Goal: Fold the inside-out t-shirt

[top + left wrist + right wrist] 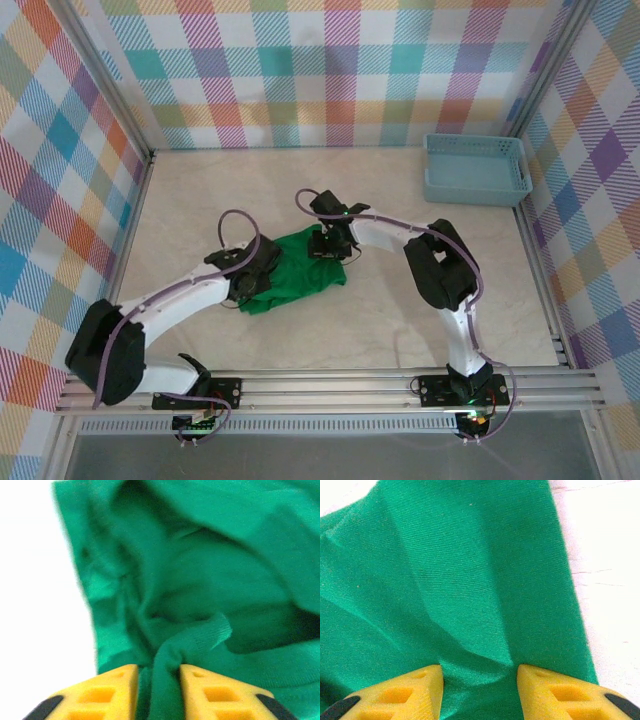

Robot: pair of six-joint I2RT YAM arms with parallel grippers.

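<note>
Surface [200, 200]: bare along the far side, the left side and the near right.
Obstacles: light blue basket [476, 168] in the far right corner; bunched green t-shirt [295, 280] at centre, with left arm [170, 300] and right arm [440, 265] reaching over it.
Bounds: checked walls [330, 70] on three sides.

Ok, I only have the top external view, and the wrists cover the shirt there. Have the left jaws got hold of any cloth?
Observer: Yes. In the left wrist view, a ridge of the green t-shirt rises between the left jaws and is pinched there.
Operator: And the right?
Observer: The right jaws stand wide apart. Cloth lies between them with one soft crease and is not gripped.
Operator: Are they near an edge?
Observer: Yes. The shirt's straight edge runs close beside them, with the bare table beyond it.
</note>
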